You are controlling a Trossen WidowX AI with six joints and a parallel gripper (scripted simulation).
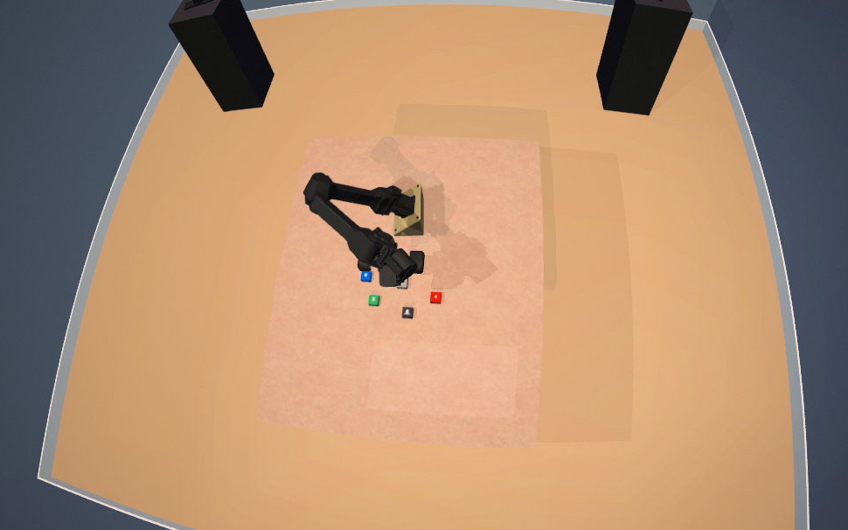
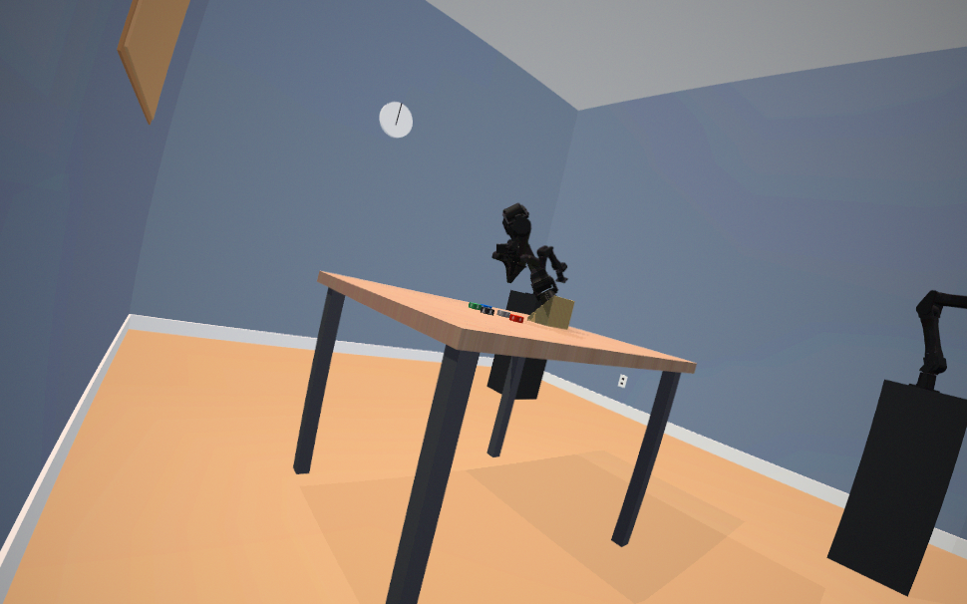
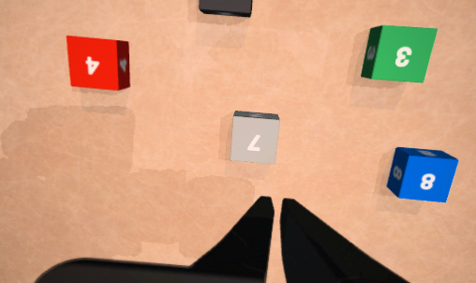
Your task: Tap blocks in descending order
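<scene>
My gripper (image 3: 275, 208) (image 2: 510, 280) is shut with nothing between its tips. It hangs well above the table. In the wrist view the grey block (image 3: 255, 140) (image 1: 402, 284) with digit 7 lies just ahead of the tips; the arm partly covers it in the top view. The blue block (image 3: 428, 179) (image 1: 366, 276) shows 8, to the right. The green block (image 3: 403, 55) (image 1: 373, 300) shows 3, at the upper right. The red block (image 3: 94, 64) (image 1: 435, 297) (image 2: 516, 318) shows 4, at the upper left. The black block (image 3: 225, 7) (image 1: 407, 312) is cut off at the wrist view's top; its digit is unreadable.
The arm's yellowish base block (image 1: 417, 223) (image 2: 561, 312) stands on the table (image 1: 467, 394) (image 2: 390, 300), behind the blocks. Two black pedestals (image 1: 233, 59) (image 1: 638, 59) stand on the floor beyond the table.
</scene>
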